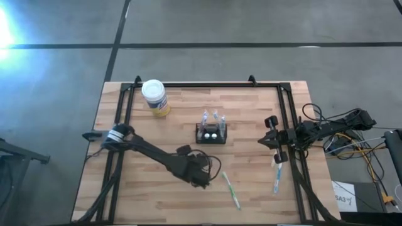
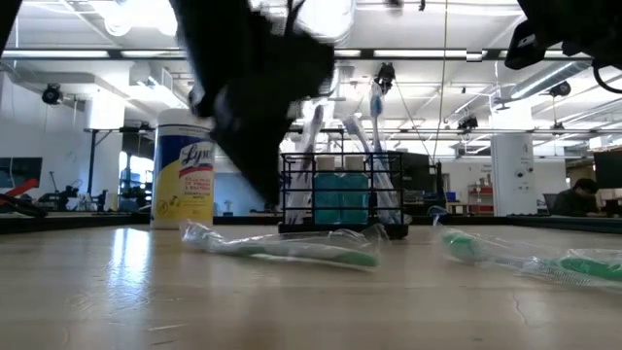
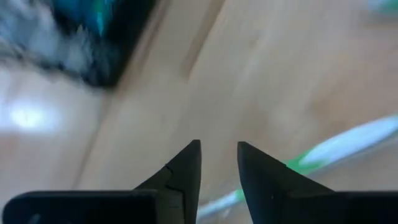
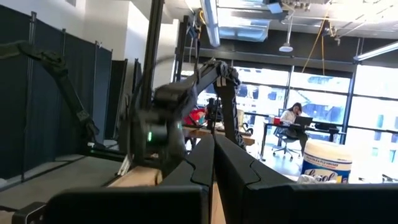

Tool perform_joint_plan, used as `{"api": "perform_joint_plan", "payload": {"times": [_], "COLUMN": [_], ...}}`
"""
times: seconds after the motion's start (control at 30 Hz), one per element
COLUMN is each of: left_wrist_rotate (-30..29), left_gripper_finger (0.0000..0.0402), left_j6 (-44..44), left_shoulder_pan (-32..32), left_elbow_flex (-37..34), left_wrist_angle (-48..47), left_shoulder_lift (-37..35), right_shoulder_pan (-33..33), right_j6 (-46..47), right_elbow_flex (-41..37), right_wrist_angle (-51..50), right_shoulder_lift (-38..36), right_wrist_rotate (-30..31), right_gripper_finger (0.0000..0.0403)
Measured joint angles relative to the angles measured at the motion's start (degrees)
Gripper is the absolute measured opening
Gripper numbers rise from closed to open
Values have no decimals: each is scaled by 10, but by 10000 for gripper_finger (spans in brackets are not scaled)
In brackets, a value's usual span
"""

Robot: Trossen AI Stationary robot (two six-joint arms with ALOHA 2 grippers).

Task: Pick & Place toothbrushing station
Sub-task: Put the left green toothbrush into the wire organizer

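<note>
Surface: wooden plank table (image 1: 251, 182), pale boards, edged by a dark metal frame (image 1: 207, 83) along its far side and both flanks.
Landmark: toothbrushing station (image 1: 210, 133), a small black slotted holder standing upright near the middle of the table, with several toothbrushes poking up from it and teal bottles behind its bars in the low view (image 2: 342, 199).
Wipes jar (image 1: 155, 97): round, white-lidded, yellow-labelled, upright, well to the left of the station and nearer the table's far edge.
Wrapped toothbrush, green (image 1: 230, 190): lying flat on the boards, on the near side of the station and slightly to its right.
Wrapped toothbrush, blue (image 1: 276, 179): lying flat, well to the right of the station, beside the right frame rail.
Left gripper (image 1: 204, 179): low over the table on the near side of the station, just beside the green toothbrush; its fingers (image 3: 183, 171) stand a little apart with bare wood between them, clamped on nothing.
Right gripper (image 1: 276, 139): raised at the table's right rim, well to the right of the station; fingers pressed together, nothing between them.
Room: grey concrete floor around the table; beyond it an open workshop with ceiling strip lights, large windows, and a person (image 4: 291, 119) seated at a desk far off.
</note>
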Motion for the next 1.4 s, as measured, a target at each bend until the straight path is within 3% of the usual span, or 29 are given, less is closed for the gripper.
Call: {"api": "perform_joint_plan", "payload": {"times": [0.1, 0.27, 0.4, 0.67, 0.93, 1.07, 1.23, 1.4], "left_wrist_rotate": [0, 75, 85, 179, 222, 188, 99, 103], "left_gripper_finger": [105, 91, 70, 7, 7, 5, 4, 3], "left_j6": [26, 91, 99, 117, 79, 66, 96, 140], "left_shoulder_pan": [-1, -3, -3, -2, -21, -33, -27, -3], "left_elbow_flex": [11, 15, 16, 15, 14, 14, 27, 26], "left_wrist_angle": [33, 142, 179, 169, 44, 35, 88, 135], "left_shoulder_lift": [-15, -14, 6, 31, 32, 23, 12, 27], "right_shoulder_pan": [0, 0, 0, 0, 0, 0, 0, 0], "right_j6": [0, 0, 0, -3, -2, -1, -1, -3], "right_elbow_flex": [0, 0, 0, 0, 0, 0, 0, 0], "right_wrist_angle": [0, 0, 0, 0, 0, 0, 1, 2], "right_shoulder_lift": [0, 0, 0, 0, 1, 1, 1, 1], "right_wrist_rotate": [0, 0, 0, 0, 0, 0, 0, 0], "right_gripper_finger": [8, 8, 8, 8, 8, 8, 8, 8]}}
